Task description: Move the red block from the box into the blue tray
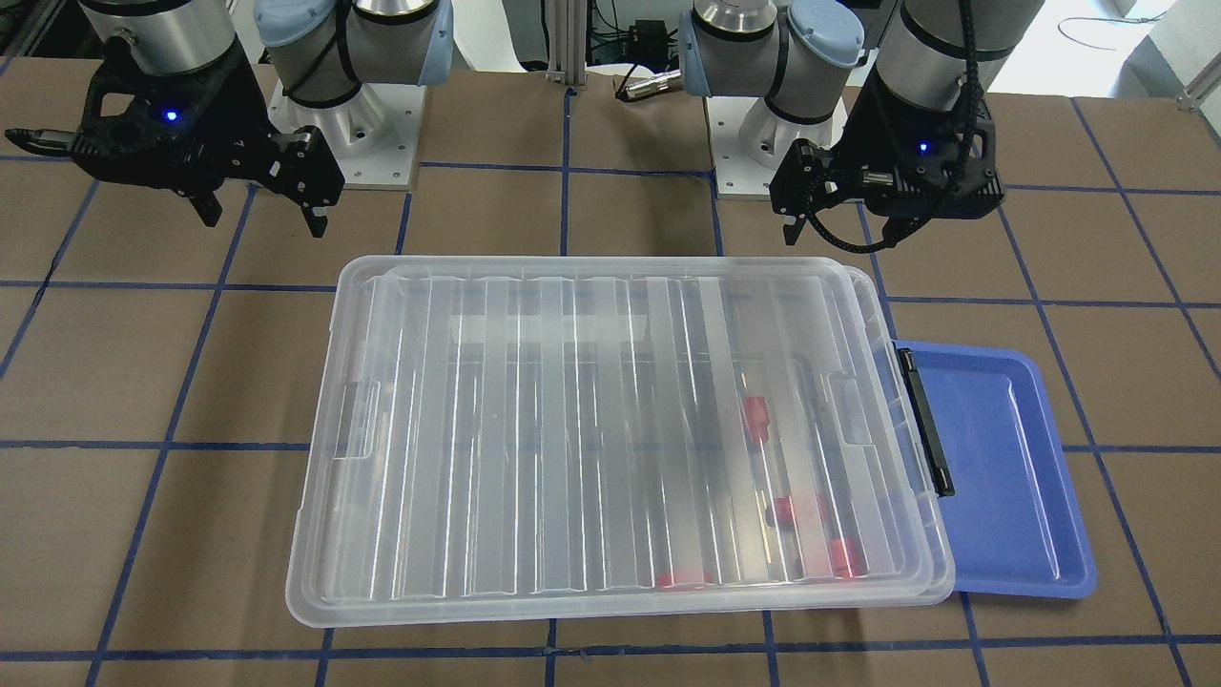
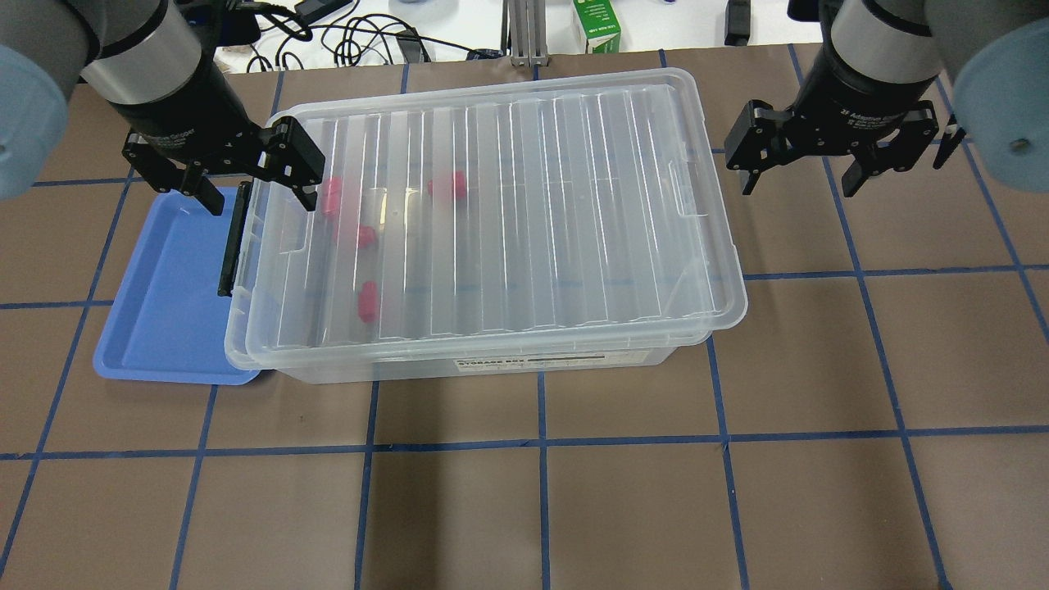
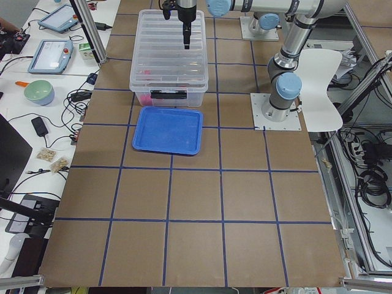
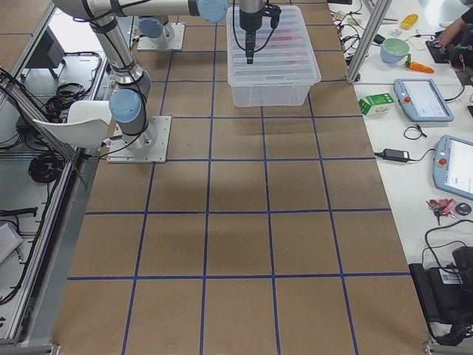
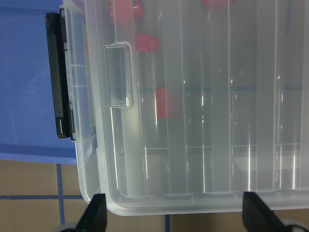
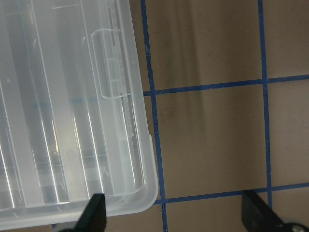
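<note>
Box (image 2: pixel 459 366) noted on table (image 2: pixel 623 508), covered by ribbed lid (image 2: pixel 533 205). Four red pieces seen through lid, grouped at latch (image 2: pixel 232 238) end; red block (image 2: pixel 368 300) lies nearest robot. Blue tray (image 2: pixel 156 303) set just beside that end. Left gripper (image 2: pixel 261 197) held above latch, jaws spread, nothing grasped. Right gripper (image 2: pixel 799 184) held beside opposite end, jaws likewise spread.
</note>
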